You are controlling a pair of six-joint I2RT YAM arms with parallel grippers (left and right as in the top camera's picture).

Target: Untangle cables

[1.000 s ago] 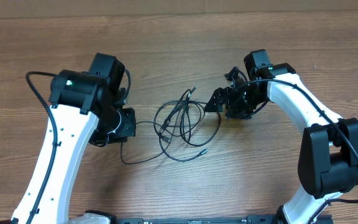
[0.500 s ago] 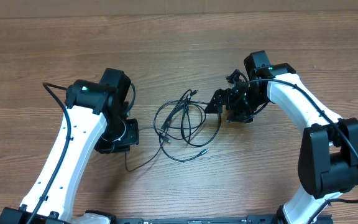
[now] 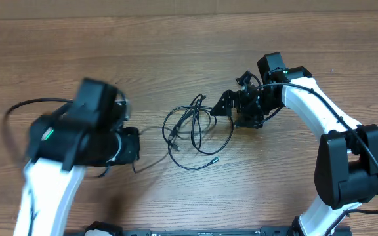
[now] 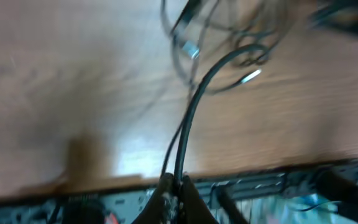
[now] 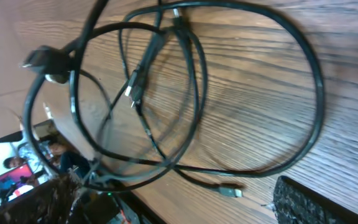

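Left arm, change: it has swung out toward the left edge of the table [image 3: 176,39] and risen toward the overhead camera, so it looks larger and blurred.
Strand, change: the slack tail that sagged below the left gripper [image 4: 176,186] half a second ago now runs straighter to the bundle.
Right gripper, change: the right gripper [image 3: 231,98] has crept a little toward the bundle, its fingers spread wider than before.
Bundle, change: the main tangle lies where it did.
Left fingers: clenched on a doubled strand of the cables [image 4: 194,99], which leaves the tips and runs up across the wood to the blurred loops.
Right fingers: released – one textured finger [image 5: 303,199] sits at the lower right of the wrist view, and nothing is pinched.
Cables, place: the cables [image 3: 193,124] lie in overlapping loops at the table's middle, between the two arms.
Cables vs right fingers: the right edge of the loops lies just beside the spread fingers – whether it touches them cannot be told.
Plug: a small silver plug [image 3: 215,159] lies at the lower right of the loops, apart from both grippers.
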